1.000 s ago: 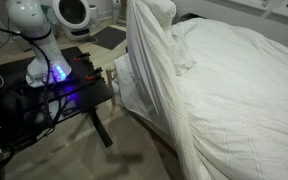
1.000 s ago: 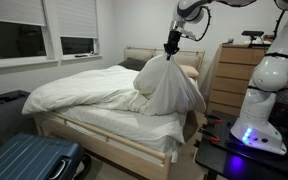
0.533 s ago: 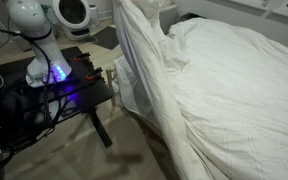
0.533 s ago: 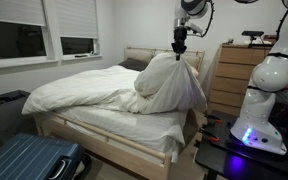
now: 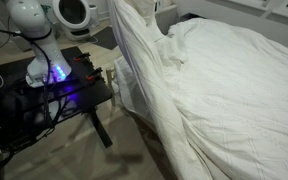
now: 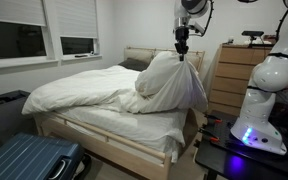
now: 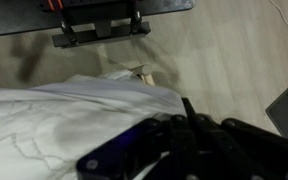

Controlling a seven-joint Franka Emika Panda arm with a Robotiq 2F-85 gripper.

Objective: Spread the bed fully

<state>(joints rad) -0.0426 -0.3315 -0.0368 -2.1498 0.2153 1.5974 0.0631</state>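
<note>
The bed (image 6: 94, 95) is a large wooden-framed bed with a white quilted duvet (image 5: 234, 90). My gripper (image 6: 182, 50) hangs high over the bed's side nearest my base and is shut on a corner of the duvet, lifting it into a tall peaked fold (image 6: 169, 85) above the mattress. In an exterior view the raised fold (image 5: 144, 60) drapes over the bed's near edge. In the wrist view the dark closed fingers (image 7: 184, 140) sit against white fabric (image 7: 54, 130), with floor below.
A black metal table with blue lights (image 5: 54, 90) holds the robot base (image 6: 259, 110) beside the bed. A wooden dresser (image 6: 234, 75) stands by the headboard. A blue suitcase (image 6: 29, 160) lies at the bed's foot. Windows (image 6: 44, 30) are behind.
My gripper has moved toward my base's side of the bed at about the same height with the duvet corner. The lifted fold has shifted that way and stands about as tall.
</note>
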